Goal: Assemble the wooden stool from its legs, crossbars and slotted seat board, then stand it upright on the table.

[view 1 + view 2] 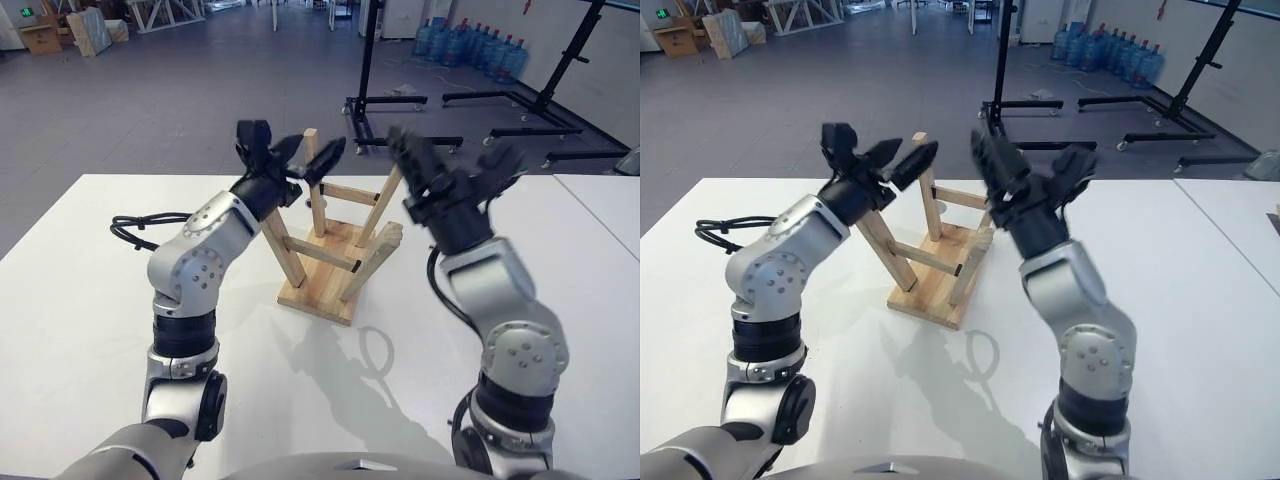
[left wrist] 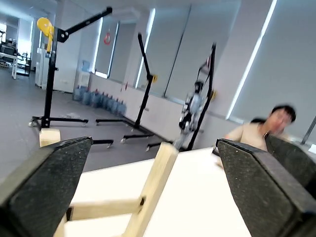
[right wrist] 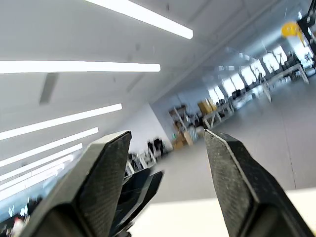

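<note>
The wooden stool rests upside down mid-table, its slotted seat board flat on the surface. Its legs point up, joined by crossbars. My left gripper hovers open over the stool's left side, above the leg tops, and holds nothing. In the left wrist view, the wide-spread fingers frame a far leg and a crossbar. My right gripper is raised over the stool's right side, open and empty. Seen from the right wrist, its fingers point up towards the ceiling lights.
A black cable loops in the air beside the left arm. Beyond the far table edge stand black metal frames and water bottles on the floor. A second table adjoins at the right.
</note>
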{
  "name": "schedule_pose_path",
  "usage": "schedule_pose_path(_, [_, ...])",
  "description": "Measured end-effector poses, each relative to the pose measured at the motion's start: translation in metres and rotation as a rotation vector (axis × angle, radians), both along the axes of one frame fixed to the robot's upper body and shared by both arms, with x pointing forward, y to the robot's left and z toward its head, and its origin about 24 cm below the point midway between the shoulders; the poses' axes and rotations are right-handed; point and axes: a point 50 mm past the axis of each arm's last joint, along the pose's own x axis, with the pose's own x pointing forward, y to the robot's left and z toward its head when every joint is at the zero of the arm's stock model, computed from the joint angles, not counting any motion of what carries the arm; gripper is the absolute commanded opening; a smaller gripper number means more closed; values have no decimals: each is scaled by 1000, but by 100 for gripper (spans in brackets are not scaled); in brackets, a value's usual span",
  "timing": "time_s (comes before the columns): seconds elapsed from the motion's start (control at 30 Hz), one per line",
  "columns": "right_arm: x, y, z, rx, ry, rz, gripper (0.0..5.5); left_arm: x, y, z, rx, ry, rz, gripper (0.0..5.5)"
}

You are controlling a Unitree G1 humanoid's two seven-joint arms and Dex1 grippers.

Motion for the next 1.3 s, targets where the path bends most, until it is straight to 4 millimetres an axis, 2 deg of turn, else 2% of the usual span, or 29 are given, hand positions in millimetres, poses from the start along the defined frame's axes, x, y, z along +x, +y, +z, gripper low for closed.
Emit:
schedule_pose_path(0.07, [15, -17, -26, -121, 162, -108, 271, -4, 14, 37, -137, -86, 7, 461])
schedule_pose_path(0.1, [17, -20, -35, -150, 201, -129, 271, -6, 19, 44, -168, -103, 14, 461])
schedule_pose_path(0.13, [19, -23, -58, -252, 308, -140, 271, -2, 35, 52, -176, -115, 90, 461])
schedule_pose_path(0.17, [17, -24, -67, -288, 345, -140, 271, 1, 45, 53, -167, -113, 146, 461])
schedule_pose_path(0.23, [7, -9, -87, -438, 365, 5, 271, 15, 74, 42, -77, -59, 367, 461])
schedule_pose_path(0.3, [-25, 19, -89, -502, 286, 337, 271, 22, 102, 13, 30, 33, 562, 461])
schedule_pose_path(0.37, [-63, 39, -94, -541, 247, 671, 271, 22, 115, -15, 123, 102, 657, 461])
schedule_pose_path(0.4, [-72, 39, -96, -554, 254, 745, 271, 22, 117, -23, 147, 113, 678, 461])
schedule_pose_path(0.5, [-72, 33, -100, -591, 266, 757, 271, 25, 112, -29, 202, 97, 681, 461])
schedule_pose_path(0.57, [-62, 14, -115, -642, 352, 672, 271, 23, 115, -31, 224, 82, 672, 461])
schedule_pose_path(0.6, [-62, 5, -122, -656, 392, 651, 271, 21, 122, -35, 250, 84, 675, 461])
schedule_pose_path(0.7, [-68, -11, -133, -665, 454, 653, 271, 12, 173, -54, 379, 136, 780, 461])
schedule_pose_path(0.77, [-64, -24, -139, -695, 476, 590, 271, 2, 217, -67, 486, 185, 850, 461])
schedule_pose_path(0.8, [-60, -28, -141, -702, 474, 551, 271, -3, 226, -74, 555, 186, 807, 461])
schedule_pose_path(0.87, [-54, -33, -145, -710, 474, 491, 271, -11, 223, -92, 640, 205, 637, 461])
schedule_pose_path(0.93, [-48, -39, -149, -716, 471, 445, 271, -29, 209, -126, 686, 282, 305, 461])
schedule_pose_path(1.0, [-44, -41, -149, -704, 459, 452, 271, -47, 195, -144, 694, 348, 9, 461])
schedule_pose_path(1.1, [-36, -44, -152, -711, 437, 487, 271, -52, 184, -150, 722, 376, -223, 461])
schedule_pose_path(1.23, [-17, -42, -151, -692, 403, 538, 271, -34, 160, -147, 673, 326, -329, 461])
schedule_pose_path(1.3, [-12, -40, -151, -696, 392, 579, 271, -32, 152, -148, 660, 324, -376, 461])
